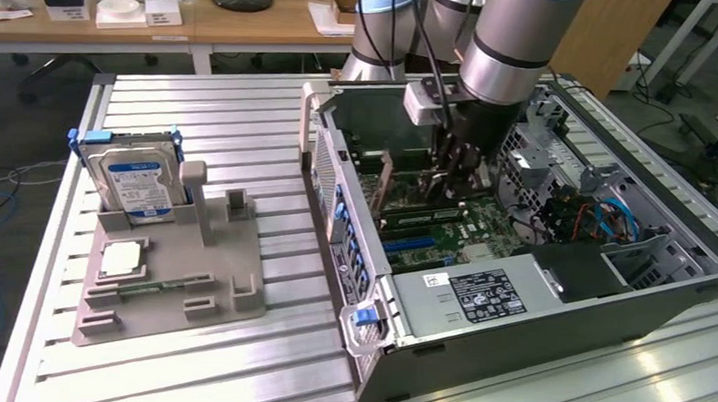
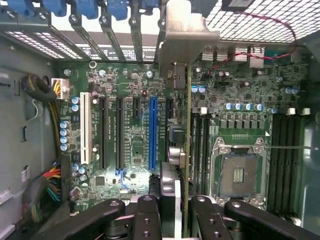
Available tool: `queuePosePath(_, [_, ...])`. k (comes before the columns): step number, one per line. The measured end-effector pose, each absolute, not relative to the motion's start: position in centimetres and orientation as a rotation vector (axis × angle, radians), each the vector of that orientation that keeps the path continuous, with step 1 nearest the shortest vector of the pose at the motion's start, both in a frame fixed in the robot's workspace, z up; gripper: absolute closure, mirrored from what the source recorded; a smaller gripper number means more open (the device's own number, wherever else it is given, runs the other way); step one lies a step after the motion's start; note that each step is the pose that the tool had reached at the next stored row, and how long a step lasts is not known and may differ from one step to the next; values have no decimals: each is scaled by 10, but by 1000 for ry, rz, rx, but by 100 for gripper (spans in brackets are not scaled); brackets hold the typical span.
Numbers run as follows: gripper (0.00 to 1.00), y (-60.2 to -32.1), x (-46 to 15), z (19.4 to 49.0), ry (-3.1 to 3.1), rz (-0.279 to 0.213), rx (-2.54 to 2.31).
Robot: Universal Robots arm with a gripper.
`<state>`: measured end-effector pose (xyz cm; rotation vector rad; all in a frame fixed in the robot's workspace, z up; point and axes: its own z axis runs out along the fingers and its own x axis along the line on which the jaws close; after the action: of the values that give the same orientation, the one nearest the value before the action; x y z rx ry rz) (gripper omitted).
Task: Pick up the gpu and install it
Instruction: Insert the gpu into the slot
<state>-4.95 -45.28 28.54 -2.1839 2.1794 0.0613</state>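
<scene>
- The hard drive (image 1: 136,178) standing in the grey fixture (image 1: 174,275) at the exterior view's left carries a blue-and-white label. Its writing is too small to read.
- A black-and-white label (image 1: 482,294) sits on the silver power supply (image 1: 470,297) at the lower middle of the exterior view. Its print is also illegible.
- The white print on the green motherboard (image 2: 130,125) in the wrist view cannot be made out.
- The gripper (image 1: 457,180) reaches down into the open computer case (image 1: 645,304), which lies on the slatted bench (image 1: 206,113) in the right half of the exterior view.
- In the wrist view the black fingers (image 2: 146,220) are drawn close together, clamping the gpu (image 2: 183,70) between them.
- The gpu stands on edge over the motherboard, its silvery metal end toward the case wall with the row of blue clips (image 2: 107,9).
- It runs just beside the long blue slot (image 2: 153,132), between that slot and the empty processor socket (image 2: 239,175).
- Whether its lower edge is seated in a slot cannot be told.
</scene>
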Motion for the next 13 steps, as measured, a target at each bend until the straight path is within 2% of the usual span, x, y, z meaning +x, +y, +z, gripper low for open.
queuePosePath(13, [72, -457, -60, 264, 2179, 61, -2184])
